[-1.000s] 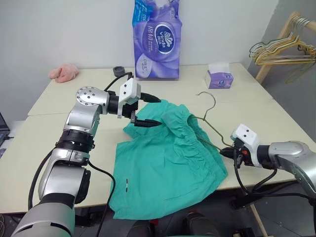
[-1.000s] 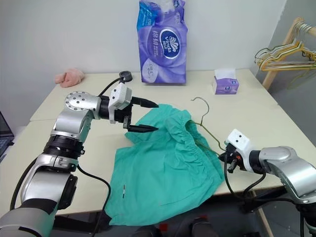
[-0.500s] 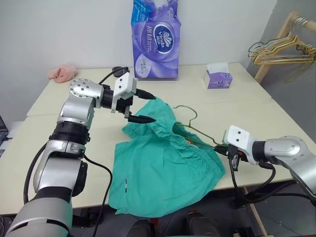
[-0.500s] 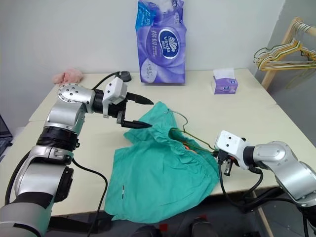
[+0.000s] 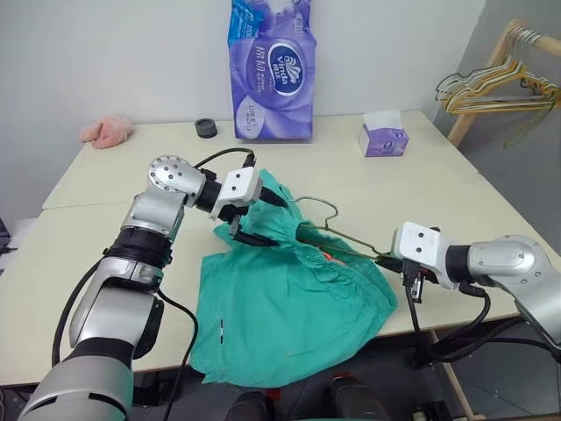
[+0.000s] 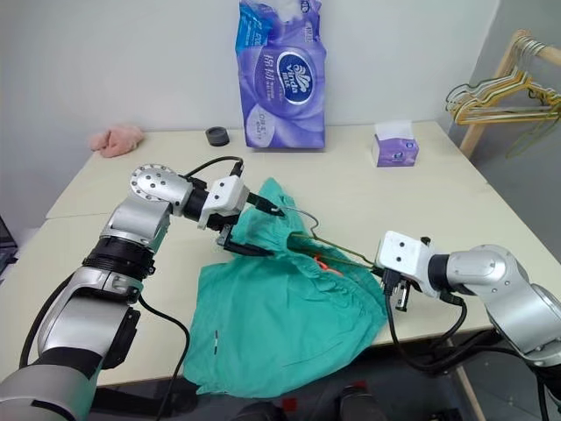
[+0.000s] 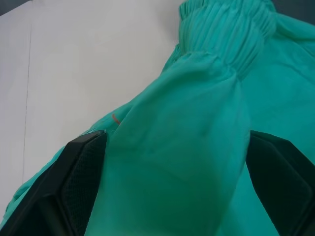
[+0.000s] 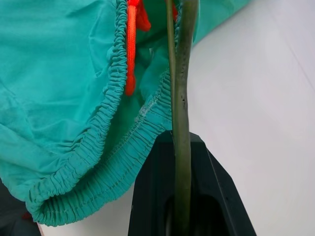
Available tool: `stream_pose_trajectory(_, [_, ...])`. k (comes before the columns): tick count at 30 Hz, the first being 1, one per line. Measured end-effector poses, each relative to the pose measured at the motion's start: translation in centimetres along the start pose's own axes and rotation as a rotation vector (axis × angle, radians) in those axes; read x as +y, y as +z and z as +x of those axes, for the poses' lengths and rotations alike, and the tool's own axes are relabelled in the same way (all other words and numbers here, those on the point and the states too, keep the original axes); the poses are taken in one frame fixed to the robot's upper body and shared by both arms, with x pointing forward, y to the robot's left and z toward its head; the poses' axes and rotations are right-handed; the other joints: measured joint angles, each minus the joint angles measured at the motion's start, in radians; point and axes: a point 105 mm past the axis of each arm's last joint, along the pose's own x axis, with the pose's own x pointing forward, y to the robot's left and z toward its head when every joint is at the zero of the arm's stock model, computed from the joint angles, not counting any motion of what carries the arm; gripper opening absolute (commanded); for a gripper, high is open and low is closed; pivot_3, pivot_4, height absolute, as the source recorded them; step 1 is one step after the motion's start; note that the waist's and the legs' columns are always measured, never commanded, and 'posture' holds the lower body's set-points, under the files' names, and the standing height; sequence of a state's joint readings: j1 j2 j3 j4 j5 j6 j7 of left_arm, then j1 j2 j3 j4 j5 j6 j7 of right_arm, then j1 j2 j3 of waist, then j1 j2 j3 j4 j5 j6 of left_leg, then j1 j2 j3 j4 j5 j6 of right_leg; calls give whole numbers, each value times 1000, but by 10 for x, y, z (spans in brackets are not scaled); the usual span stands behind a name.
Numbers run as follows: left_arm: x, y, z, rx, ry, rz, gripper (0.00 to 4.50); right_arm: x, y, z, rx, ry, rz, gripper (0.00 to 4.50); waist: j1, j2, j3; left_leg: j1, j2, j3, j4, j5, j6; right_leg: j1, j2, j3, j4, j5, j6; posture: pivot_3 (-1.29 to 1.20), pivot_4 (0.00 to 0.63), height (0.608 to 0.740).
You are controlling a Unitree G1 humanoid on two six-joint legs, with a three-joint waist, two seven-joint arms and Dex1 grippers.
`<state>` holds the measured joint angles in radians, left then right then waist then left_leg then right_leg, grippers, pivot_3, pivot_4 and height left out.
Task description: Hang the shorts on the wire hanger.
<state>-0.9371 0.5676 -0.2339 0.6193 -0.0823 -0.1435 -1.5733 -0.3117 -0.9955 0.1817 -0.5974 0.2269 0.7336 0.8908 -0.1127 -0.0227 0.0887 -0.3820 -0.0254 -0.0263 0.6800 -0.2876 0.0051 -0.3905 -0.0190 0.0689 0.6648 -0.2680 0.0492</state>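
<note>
Left eye view: a pink cloth lump [image 5: 106, 131] is seen at the far left of the surface [image 5: 88, 237]. The left tool [image 5: 259, 217] is spread wide, a raised fold of the shorts [image 5: 289, 307] lying between its fingers [image 7: 74, 182]. The shorts are draped over the near edge of the surface, the waistband bunched. The wire hanger [image 5: 337, 232] is threaded into the waistband, and its end is clamped by the closed right tool [image 5: 394, 261]. Tissue packs stand behind.
</note>
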Motion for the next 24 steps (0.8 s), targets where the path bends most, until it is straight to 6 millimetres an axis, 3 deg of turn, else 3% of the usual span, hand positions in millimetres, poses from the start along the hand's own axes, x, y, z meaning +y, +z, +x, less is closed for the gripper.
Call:
stream_pose_trajectory(2, [0, -3, 3, 10, 3, -1, 4493, -1, 5, 0, -18, -2, -12, 0, -1, 0, 0, 0, 0, 0, 0, 0, 0, 0, 0, 0, 0, 0, 0, -186, 56, 740])
stream_pose_trajectory(5, [0, -6, 8, 12, -1, -11, 3921, 0, 8, 1, -28, 1, -19, 0, -2, 0, 0, 0, 0, 0, 0, 0, 0, 0, 0, 0, 0, 0, 0, -186, 56, 740])
stream_pose_trajectory(18, [-10, -16, 10, 12, -29, -69, 30, -2, 13, 1, -51, -20, -70, 0, -2, 0, 0, 0, 0, 0, 0, 0, 0, 0, 0, 0, 0, 0, 0, -181, 53, 740])
stream_pose_trajectory(21, [-14, -17, 11, 12, -45, -66, 30, -2, 14, -1, -54, -11, -110, 0, -2, 0, 0, 0, 0, 0, 0, 0, 0, 0, 0, 0, 0, 0, 0, -180, 48, 740])
stream_pose_trajectory(24, [-16, -18, 12, 9, -48, -73, 0, -1, 16, -1, -66, 7, -127, 679, -2, 0, 0, 0, 0, -1, 0, 0, 0, 0, 0, 0, 1, 0, 0, -180, 46, 740])
